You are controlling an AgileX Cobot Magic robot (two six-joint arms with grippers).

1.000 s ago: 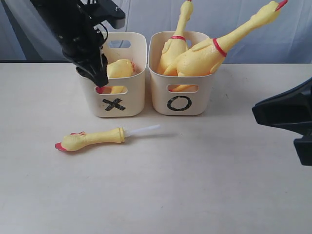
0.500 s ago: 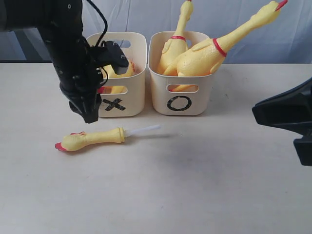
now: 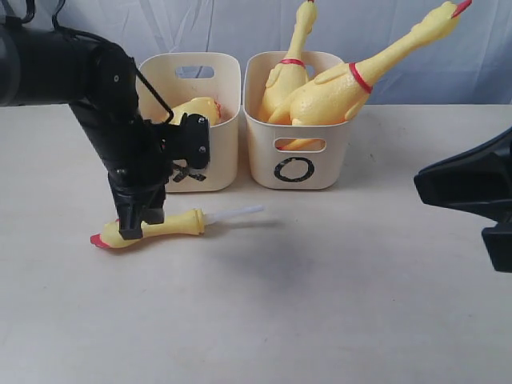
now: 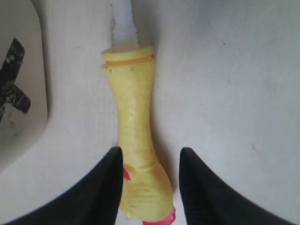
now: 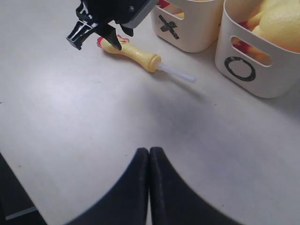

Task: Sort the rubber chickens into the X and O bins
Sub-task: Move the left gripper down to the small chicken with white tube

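The left claw [image 3: 133, 230] hangs at the head end of the neck-and-head piece [image 3: 172, 224], which lies on the worktop [image 3: 336, 304] before the X bin [image 3: 226, 152]. From the left wrist, its jaws are released, one each side of the piece. From the right wrist, the right claw [image 5: 149, 157] is clenched, empty, over the worktop.

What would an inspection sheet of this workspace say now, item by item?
Surface: pale table, bare in front.
Job's things: headless body in X bin; upright chicken and leaning chicken in O bin, necks sticking out; neck-and-head piece lying on the table before the X bin.
Clutter: nothing seen.
Grippers: left gripper open, astride the piece's head end; right gripper shut, empty, away from the things.
Cables: thin black cable on the left arm.
Surroundings: pale curtain behind.
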